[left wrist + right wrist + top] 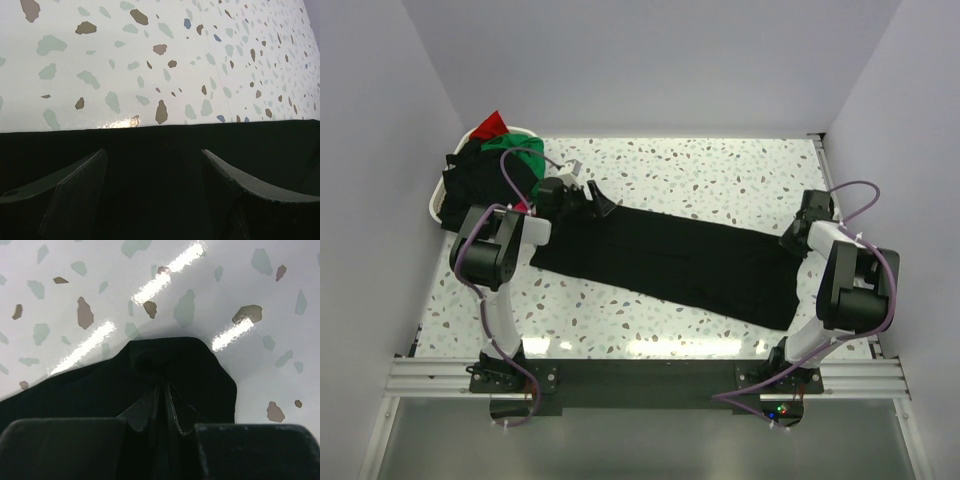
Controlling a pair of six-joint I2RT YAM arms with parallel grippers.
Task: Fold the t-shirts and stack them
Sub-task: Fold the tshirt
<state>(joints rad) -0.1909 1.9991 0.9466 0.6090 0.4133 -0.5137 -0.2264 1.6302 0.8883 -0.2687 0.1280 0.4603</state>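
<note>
A black t-shirt (670, 262), folded into a long strip, lies slantwise across the speckled table from upper left to lower right. My left gripper (599, 200) hangs open over its left end. In the left wrist view the two fingers of the left gripper (154, 151) stand wide apart just above the black t-shirt (280, 145), near its far edge, with nothing between them. My right gripper (791, 240) is at the strip's right end. In the right wrist view the right gripper (162, 386) is shut, pinching a bunched fold of the black t-shirt (75, 390).
A white basket (433, 206) stands at the back left, holding more t-shirts: black (475, 176), green (512, 150) and red (492, 124). The walls close in on three sides. The arm bases sit on a rail (640, 375) at the near edge.
</note>
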